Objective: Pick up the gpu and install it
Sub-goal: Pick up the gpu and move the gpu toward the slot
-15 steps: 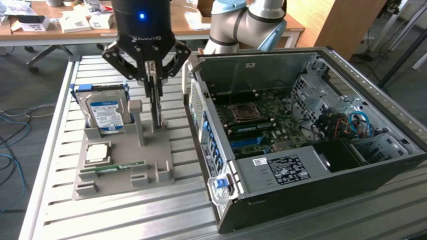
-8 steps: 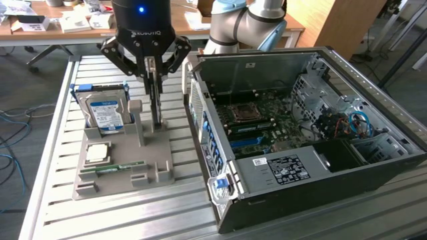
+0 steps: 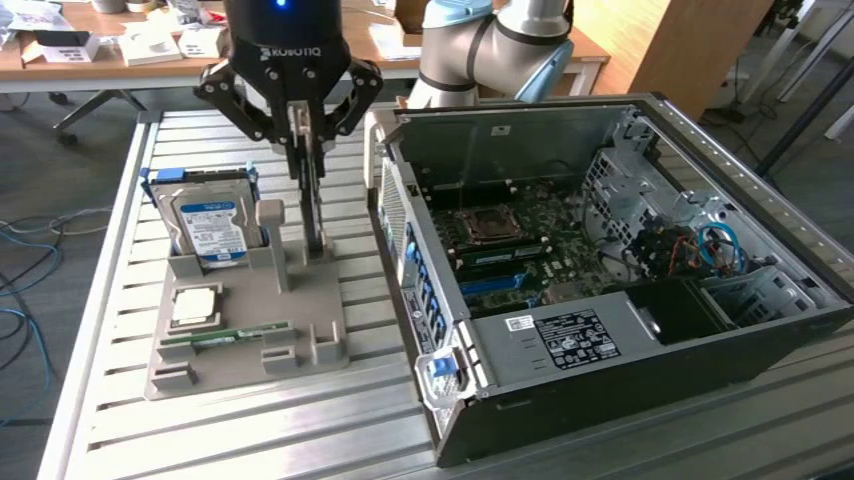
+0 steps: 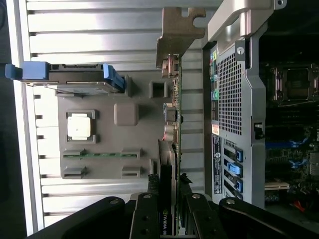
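Note:
The gpu point(image 3: 312, 205) stands upright and edge-on, a thin dark card with its lower end in a slot of the grey holder point(image 3: 247, 345). My gripper point(image 3: 304, 122) comes down from above, its black fingers closed on the card's upper part. In the wrist view the gpu point(image 4: 175, 99) runs away from my gripper point(image 4: 167, 211), ending in its silver metal bracket point(image 4: 178, 30), and the fingers point(image 4: 144, 214) press on both of its sides. The open computer case point(image 3: 601, 270) lies to the exterior view's right, its motherboard point(image 3: 514, 240) exposed.
The holder also carries a silver hard drive point(image 3: 214, 225) with a blue label, a square CPU point(image 3: 196, 305) and a narrow green RAM stick point(image 3: 240, 333). All of it rests on a slatted metal table point(image 3: 240, 430). Behind it stands a wooden desk point(image 3: 107, 50) with clutter.

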Robot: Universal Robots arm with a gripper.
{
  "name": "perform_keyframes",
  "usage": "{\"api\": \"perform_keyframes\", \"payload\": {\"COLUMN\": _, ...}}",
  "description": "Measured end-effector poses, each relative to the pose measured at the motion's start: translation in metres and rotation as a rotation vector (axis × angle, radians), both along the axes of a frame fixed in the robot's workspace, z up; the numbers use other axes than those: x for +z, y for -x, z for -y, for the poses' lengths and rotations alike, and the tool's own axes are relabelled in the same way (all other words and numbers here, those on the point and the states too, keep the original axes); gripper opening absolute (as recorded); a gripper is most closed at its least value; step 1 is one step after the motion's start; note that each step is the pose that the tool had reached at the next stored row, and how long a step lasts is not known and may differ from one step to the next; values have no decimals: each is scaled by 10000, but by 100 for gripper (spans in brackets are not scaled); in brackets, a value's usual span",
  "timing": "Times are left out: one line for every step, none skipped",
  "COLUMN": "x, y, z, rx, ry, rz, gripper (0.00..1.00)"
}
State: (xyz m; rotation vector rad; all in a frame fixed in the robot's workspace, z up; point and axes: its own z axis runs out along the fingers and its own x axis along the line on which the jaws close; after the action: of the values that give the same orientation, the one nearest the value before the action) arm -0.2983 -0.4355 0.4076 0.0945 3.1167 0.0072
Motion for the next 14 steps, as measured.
{"api": "perform_keyframes", "payload": {"x": 10, "y": 0, "z": 0, "rx": 0, "ry": -1, "rz": 0, "gripper": 26}}
{"api": "perform_keyframes", "payload": {"x": 20, "y": -1, "z": 0, "rx": 0, "ry": 0, "rz": -1, "gripper": 26}}
{"api": "perform_keyframes", "payload": {"x": 30, "y": 0, "z": 0, "rx": 0, "ry": -1, "rz": 0, "gripper": 26}}
{"api": "perform_keyframes", "payload": {"x": 40, "y": 0, "z": 0, "rx": 0, "ry": 0, "rz": -1, "gripper": 26}}
{"api": "perform_keyframes", "payload": {"x": 52, "y": -1, "z": 0, "rx": 0, "ry": 0, "rz": -1, "gripper": 26}}
{"api": "perform_keyframes", "payload": {"x": 64, "y": -1, "z": 0, "rx": 0, "ry": 0, "rz": -1, "gripper": 26}}
{"api": "perform_keyframes", "payload": {"x": 77, "y": -1, "z": 0, "rx": 0, "ry": -1, "rz": 0, "gripper": 26}}
{"api": "perform_keyframes", "payload": {"x": 90, "y": -1, "z": 0, "rx": -1, "ry": -2, "rz": -1, "gripper": 26}}
{"api": "perform_keyframes", "payload": {"x": 105, "y": -1, "z": 0, "rx": 0, "ry": -2, "rz": -1, "gripper": 26}}
{"api": "perform_keyframes", "payload": {"x": 118, "y": -1, "z": 0, "rx": 0, "ry": -2, "rz": 0, "gripper": 26}}
{"api": "perform_keyframes", "payload": {"x": 132, "y": -1, "z": 0, "rx": 0, "ry": -4, "rz": 0, "gripper": 26}}
{"api": "perform_keyframes", "payload": {"x": 147, "y": -2, "z": 0, "rx": 0, "ry": -2, "rz": -1, "gripper": 26}}
{"api": "perform_keyframes", "payload": {"x": 161, "y": -2, "z": 0, "rx": 0, "ry": -2, "rz": -1, "gripper": 26}}
{"api": "perform_keyframes", "payload": {"x": 174, "y": -2, "z": 0, "rx": 0, "ry": -3, "rz": 0, "gripper": 26}}
